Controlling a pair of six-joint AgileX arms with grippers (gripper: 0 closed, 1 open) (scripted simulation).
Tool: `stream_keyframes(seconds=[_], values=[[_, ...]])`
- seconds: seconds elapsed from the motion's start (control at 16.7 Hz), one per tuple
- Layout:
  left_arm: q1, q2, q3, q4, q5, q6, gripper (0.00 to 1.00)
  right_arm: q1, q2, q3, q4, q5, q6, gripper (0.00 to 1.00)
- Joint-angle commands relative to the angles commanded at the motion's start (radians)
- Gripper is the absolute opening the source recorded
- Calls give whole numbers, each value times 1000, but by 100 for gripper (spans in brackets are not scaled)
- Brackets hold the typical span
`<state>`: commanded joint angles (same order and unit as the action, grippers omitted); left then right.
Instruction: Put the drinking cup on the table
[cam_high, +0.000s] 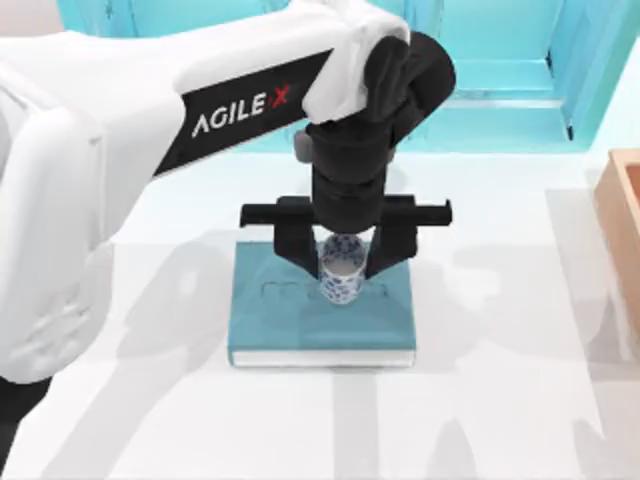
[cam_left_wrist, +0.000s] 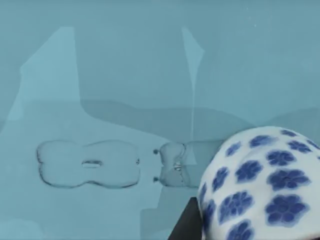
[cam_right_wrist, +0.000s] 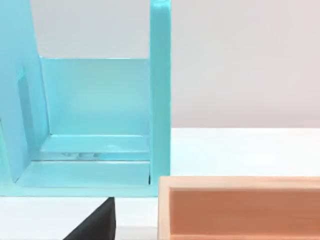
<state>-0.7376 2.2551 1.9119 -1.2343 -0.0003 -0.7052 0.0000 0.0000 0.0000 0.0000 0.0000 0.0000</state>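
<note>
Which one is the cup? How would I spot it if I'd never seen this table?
Find the big white table, then the teal book lying flat in its middle. The cup is over that book, between the fingers of the left gripper. It is the small round thing, white with dark blue flowers, far narrower than the book and unlike the plain turquoise shelf behind.
</note>
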Motion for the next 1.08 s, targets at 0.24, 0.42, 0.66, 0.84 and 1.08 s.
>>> stream_keyframes(seconds=[0.24,0.42,0.66,0.84,1.08], values=[[0,0,0,0,0,0,0,0,0,0,0,0,0,100],[0,0,0,0,0,0,0,0,0,0,0,0,0,100],[0,1,4,-4,-1,2,0,0,0,0,0,0,0,100],[0,2,72,-71,-2,-1,0,0,0,0,0,0,0,100],[-1,0,186,-188,0,0,0,0,0,0,0,0,0,100]])
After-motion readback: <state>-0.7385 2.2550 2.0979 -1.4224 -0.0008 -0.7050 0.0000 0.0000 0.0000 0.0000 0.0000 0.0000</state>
